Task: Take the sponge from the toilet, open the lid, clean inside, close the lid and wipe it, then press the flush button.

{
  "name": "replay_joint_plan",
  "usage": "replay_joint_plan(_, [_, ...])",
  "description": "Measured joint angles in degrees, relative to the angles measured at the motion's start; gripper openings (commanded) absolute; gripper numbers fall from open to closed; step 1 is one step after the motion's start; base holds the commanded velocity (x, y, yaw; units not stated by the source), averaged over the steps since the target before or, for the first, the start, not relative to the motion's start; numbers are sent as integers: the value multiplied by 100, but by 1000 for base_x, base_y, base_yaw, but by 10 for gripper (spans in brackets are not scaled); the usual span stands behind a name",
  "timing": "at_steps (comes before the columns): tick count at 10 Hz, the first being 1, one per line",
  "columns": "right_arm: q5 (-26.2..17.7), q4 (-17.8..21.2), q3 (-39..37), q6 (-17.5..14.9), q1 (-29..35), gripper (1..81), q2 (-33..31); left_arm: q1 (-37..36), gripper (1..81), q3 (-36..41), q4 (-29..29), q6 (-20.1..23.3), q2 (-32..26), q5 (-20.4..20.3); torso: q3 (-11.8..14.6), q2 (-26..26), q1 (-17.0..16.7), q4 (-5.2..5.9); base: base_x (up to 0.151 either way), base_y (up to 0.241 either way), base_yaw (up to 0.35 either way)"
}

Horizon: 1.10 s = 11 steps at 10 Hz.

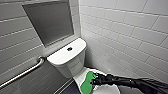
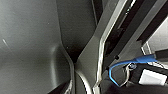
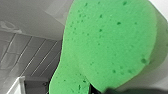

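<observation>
The toilet [image 1: 66, 61] stands in a corner of white tiled wall [image 1: 125, 30], and its flush button [image 1: 69, 49] sits in the middle of the tank top. The right gripper [image 1: 94, 80] reaches in over the white lid [image 1: 78, 81] in front of the tank, its jaws closed on the sponge [image 1: 87, 82]. The sponge is pinched at one edge, and its green body hangs out toward the front of the lid, close over the white surface; whether it touches the lid I cannot tell. In the right wrist view the sponge [image 3: 107, 45] looms large and pitted just ahead of the claw. A metal grab bar [image 1: 22, 73] runs along the wall beside the toilet, and a dark framed panel [image 1: 51, 20] hangs above the tank. The left wrist view looks at grey robot parts and a blue cable [image 2: 120, 67]; how the left gripper stands I cannot tell.
</observation>
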Motion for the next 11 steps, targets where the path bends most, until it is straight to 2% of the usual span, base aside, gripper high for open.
replay_joint_plan(2, [44, -87, -562, 4, -304, 10, 199, 0, 811, 0, 1, -1, 0, 2, 0, 0, 0, 0, 0, 0, 0])
replay_joint_plan(4, [527, -202, -820, 24, -662, 10, 262, -2, 811, 0, 1, 0, 0, 0, 0, 0, 0, 0, 0, 0, 0])
replay_joint_plan(5, [590, -234, -818, 24, -678, 10, 235, 0, 811, 0, 1, 0, 2, 2, 0, 0, 0, 0, 0, 0, 0])
replay_joint_plan(8, [650, -276, -162, 41, -872, 10, -245, -33, 811, 1, 1, 2, 0, 0, 0, 0, 0, 0, 0, 0, 0])
replay_joint_plan(11, [560, -284, 902, 44, -1111, 10, -1375, -33, 811, 4, 1, 5, 2, 2, 0, 0, 0, 0, 0, 0, 0])
